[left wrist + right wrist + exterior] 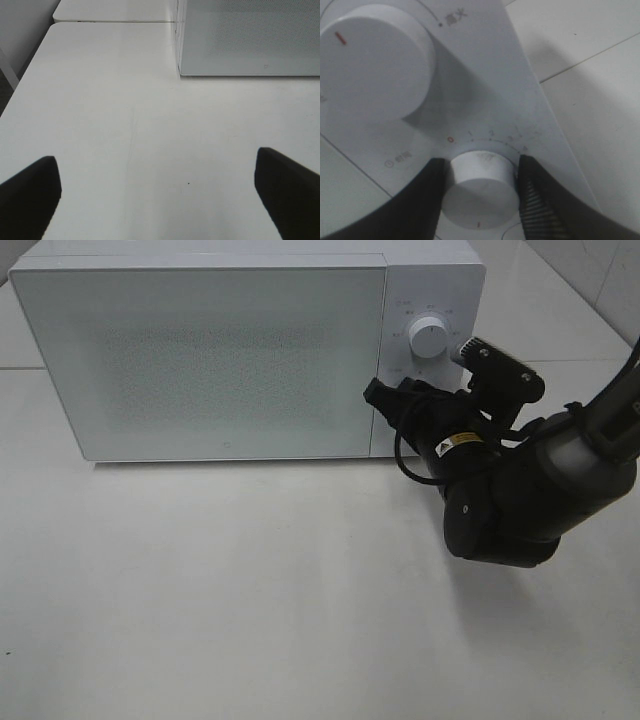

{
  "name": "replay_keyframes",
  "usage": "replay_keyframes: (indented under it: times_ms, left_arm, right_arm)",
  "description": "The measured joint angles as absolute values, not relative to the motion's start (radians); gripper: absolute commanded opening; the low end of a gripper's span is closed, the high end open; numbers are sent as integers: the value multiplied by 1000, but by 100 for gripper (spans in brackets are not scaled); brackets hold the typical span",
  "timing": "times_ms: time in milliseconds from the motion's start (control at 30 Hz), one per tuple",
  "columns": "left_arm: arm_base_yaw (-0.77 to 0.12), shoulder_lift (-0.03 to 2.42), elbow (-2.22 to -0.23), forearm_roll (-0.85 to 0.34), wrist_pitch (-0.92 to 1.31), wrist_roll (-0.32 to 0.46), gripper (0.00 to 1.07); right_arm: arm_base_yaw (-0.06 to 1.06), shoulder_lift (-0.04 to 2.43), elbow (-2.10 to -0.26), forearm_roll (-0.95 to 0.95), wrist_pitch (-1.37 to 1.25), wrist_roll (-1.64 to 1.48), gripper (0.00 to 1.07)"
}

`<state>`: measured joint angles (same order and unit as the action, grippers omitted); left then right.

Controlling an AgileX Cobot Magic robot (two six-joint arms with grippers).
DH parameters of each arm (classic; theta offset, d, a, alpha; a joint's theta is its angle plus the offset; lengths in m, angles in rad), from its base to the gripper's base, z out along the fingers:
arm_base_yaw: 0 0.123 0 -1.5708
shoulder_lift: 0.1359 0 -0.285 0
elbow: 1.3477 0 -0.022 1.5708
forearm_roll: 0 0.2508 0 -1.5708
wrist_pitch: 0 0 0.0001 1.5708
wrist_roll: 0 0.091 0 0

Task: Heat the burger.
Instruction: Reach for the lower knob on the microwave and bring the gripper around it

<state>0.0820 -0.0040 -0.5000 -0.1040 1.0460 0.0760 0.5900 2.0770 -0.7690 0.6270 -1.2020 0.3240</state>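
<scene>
The burger is not in view in any frame. The white microwave (220, 350) stands at the back of the table with its door shut. My right gripper (418, 392) is at the microwave's control panel. In the right wrist view my right gripper (479, 200) is shut on the lower white knob (479, 180), one finger on each side of it. A scale with 0, 1, 2, 3 runs around that knob. My left gripper (160, 200) is open and empty above the bare table; it does not show in the exterior view.
The upper white knob (430, 338) sits above the gripped one and also shows in the right wrist view (370, 65). The microwave's front corner (250, 40) shows ahead of the left gripper. The white table (250, 590) stretches in front of the microwave.
</scene>
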Motion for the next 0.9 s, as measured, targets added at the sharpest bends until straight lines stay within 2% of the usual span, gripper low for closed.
replay_keyframes:
  times_ms: [367,900]
  left_arm:
    - [82,-4,-500,-104,1046,76,100]
    - [82,-4,-500,-104,1046,76,100]
  right_arm:
    - [590,2077,-766,629,-1202,626,0]
    - [590,2077,-766,629,-1200,781,0]
